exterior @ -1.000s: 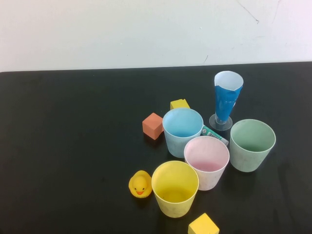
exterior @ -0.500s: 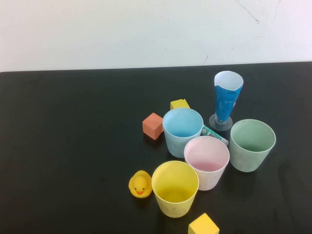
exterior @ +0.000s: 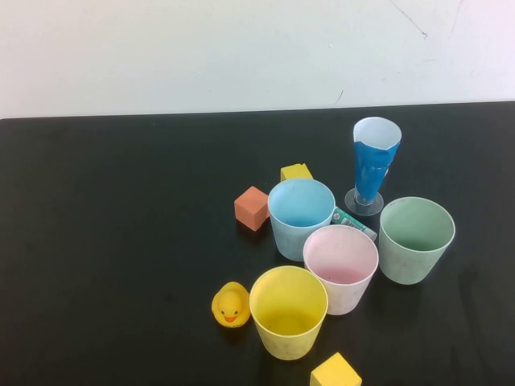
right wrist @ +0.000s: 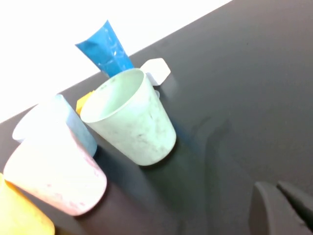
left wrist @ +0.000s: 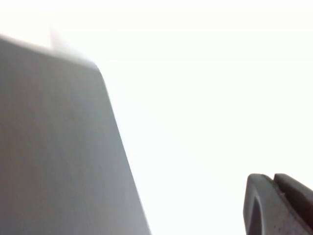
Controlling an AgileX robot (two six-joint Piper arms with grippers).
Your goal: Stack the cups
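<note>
both claws shut on nothing: left gripper [left wrist: 281, 205] off the table's left side, aimed at blank wall; right gripper [right wrist: 283, 208] low over bare table [exterior: 121, 241], near the green cup [exterior: 416, 239] but apart from it.

none stacked yet. four cups upright, mouths up, bunched right of centre: blue cup [exterior: 301, 217] at the back, pink cup [exterior: 341, 267] just in front and touching or nearly so, yellow cup [exterior: 288, 310] nearest, green off to the right by itself.

probably light, thin-walled plastic, stiff enough yet likely to flex at the rim; matte skin, so fair grip. tapered, hence easy nesting. best taken by pinching one wall at the rim, one finger inside. green looks the freest to seize; tall blue glass [exterior: 373, 163] close behind, easily toppled. rubber duck [exterior: 230, 305] and blocks crowd the yellow one.
</note>
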